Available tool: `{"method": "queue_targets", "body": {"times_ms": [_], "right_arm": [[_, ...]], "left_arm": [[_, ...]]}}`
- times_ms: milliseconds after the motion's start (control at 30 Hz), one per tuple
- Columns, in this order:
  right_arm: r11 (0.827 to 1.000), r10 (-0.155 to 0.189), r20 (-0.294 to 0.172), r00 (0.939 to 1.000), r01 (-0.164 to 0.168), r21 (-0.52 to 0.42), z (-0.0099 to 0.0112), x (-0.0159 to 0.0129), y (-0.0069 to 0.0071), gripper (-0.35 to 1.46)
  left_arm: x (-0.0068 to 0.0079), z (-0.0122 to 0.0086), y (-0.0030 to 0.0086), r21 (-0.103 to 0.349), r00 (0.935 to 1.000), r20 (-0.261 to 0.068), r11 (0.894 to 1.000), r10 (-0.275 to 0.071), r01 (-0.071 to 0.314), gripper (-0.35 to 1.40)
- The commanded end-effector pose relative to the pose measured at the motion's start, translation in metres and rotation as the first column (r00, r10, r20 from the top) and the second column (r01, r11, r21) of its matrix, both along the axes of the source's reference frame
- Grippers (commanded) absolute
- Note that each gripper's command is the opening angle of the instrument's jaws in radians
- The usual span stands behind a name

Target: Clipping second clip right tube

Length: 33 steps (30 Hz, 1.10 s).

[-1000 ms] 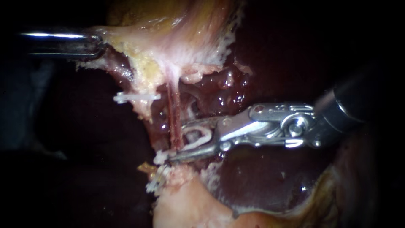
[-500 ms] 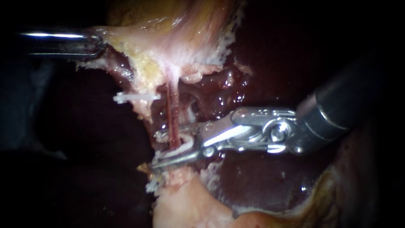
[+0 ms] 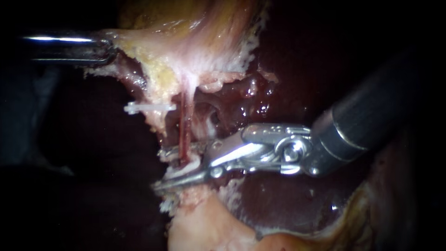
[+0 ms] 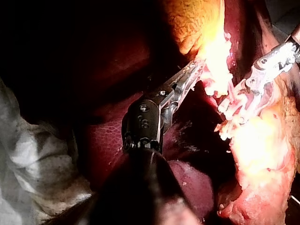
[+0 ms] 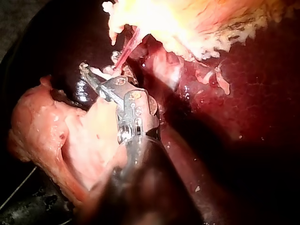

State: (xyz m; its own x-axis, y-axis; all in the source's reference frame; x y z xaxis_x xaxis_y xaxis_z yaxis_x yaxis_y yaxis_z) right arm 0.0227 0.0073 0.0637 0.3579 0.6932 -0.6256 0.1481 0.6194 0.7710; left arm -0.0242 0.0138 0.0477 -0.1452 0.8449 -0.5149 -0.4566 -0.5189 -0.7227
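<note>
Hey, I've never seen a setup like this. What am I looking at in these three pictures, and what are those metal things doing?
This is a surgical robot working on a pig's liver and the pale tissue attached to it, laid on a bench. The wide picture comes from an endoscope camera close to the tissue. The other two come from cameras riding on each arm. The left instrument is a thin shaft coming in from the left, and its tool is shut on the pale tissue, pulling it taut. The right instrument comes in from the right. Its tool's jaws stand apart, one on each side of a thin red tube, with a white clip between them. Another clip sits higher up, beside the tube.
</note>
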Motion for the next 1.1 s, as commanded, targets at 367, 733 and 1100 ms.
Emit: {"method": "queue_targets", "body": {"times_ms": [367, 733, 1100], "right_arm": [[0.999, -0.033, -0.083, 0.9960, 0.034, 0.017, -0.0042, 0.0008, -0.0014, 0.43], [0.999, -0.034, -0.084, 0.9959, 0.036, 0.019, -0.0043, 0.0004, -0.0011, 0.28], [0.999, -0.037, -0.086, 0.9956, 0.039, 0.020, -0.0039, 0.0001, -0.0007, 0.00]], "left_arm": [[0.0002, 0.0002, 0.0001, 0.000, 1.0000, 0.000, 1.000, 0.000, 0.000, -0.35], [0.0002, 0.0003, 0.0001, 0.000, 1.0000, 0.000, 1.000, 0.000, 0.000, -0.35], [0.0002, 0.0003, 0.0001, 0.000, 1.0000, -0.001, 1.000, -0.001, 0.001, -0.35]]}}
